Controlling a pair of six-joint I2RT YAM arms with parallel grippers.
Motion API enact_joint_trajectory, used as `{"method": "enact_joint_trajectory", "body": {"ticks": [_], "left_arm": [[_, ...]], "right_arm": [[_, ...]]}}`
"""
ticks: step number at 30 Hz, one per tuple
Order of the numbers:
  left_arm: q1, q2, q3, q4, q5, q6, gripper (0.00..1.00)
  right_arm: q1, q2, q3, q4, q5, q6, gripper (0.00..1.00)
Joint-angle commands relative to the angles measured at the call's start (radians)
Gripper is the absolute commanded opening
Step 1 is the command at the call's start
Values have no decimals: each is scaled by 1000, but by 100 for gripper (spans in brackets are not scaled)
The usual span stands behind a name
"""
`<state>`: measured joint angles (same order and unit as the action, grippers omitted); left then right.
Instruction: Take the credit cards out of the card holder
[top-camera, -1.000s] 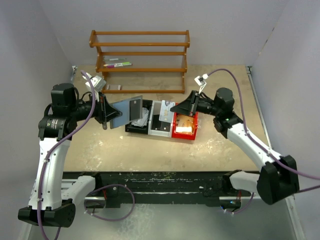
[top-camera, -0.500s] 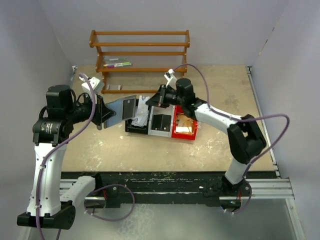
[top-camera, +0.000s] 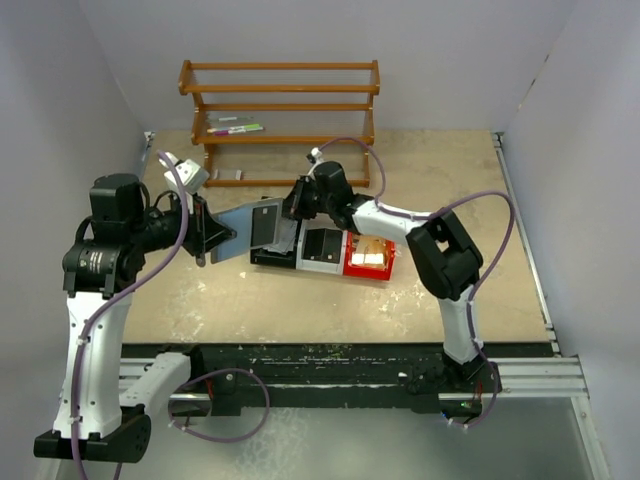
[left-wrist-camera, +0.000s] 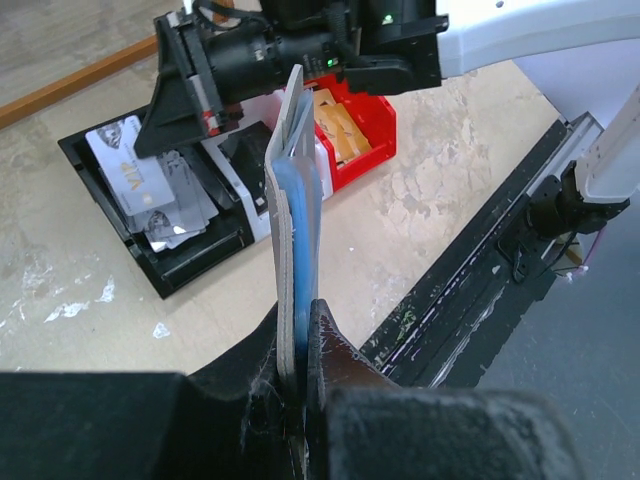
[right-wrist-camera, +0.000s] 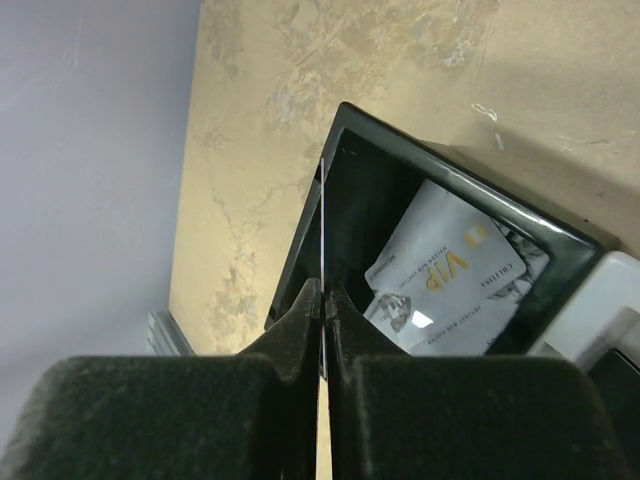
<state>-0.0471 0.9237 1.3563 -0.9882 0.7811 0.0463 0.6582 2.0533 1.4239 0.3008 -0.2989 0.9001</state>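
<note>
My left gripper (top-camera: 213, 240) (left-wrist-camera: 297, 310) is shut on the lower edge of the grey-blue card holder (top-camera: 245, 228) (left-wrist-camera: 283, 200) and holds it upright above the table. A blue card (left-wrist-camera: 303, 220) sits inside it. My right gripper (top-camera: 293, 208) (right-wrist-camera: 323, 290) is at the holder's far end, over the black bin (top-camera: 270, 257) (right-wrist-camera: 470, 172). It is shut on a thin card (right-wrist-camera: 322, 220) seen edge-on. Several pale cards (left-wrist-camera: 140, 185) (right-wrist-camera: 450, 270) lie in the black bin, one marked VIP.
A row of bins stands mid-table: black, white (top-camera: 322, 250) and red (top-camera: 370, 258), the red one with orange cards. A wooden shelf (top-camera: 280, 105) with pens (top-camera: 235, 128) stands at the back. Grey walls close both sides.
My right arm has swung left from the red bin to the holder's far end over the black bin. My left arm still holds the holder, shifted slightly.
</note>
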Motion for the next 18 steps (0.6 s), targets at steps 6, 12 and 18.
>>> {"method": "enact_joint_trajectory", "body": {"ticks": [6,12,18], "left_arm": [[-2,-25,68,-9,72,9,0],[-2,-27,78,-1,94,-6,0],[-2,-28,77,8,112,-21,0]], "right_arm": [[52,48,119,-116,117,-65,0],[64,49,157,-203,161,-111,16],[63,-21,164,-274,206,-149,33]]}}
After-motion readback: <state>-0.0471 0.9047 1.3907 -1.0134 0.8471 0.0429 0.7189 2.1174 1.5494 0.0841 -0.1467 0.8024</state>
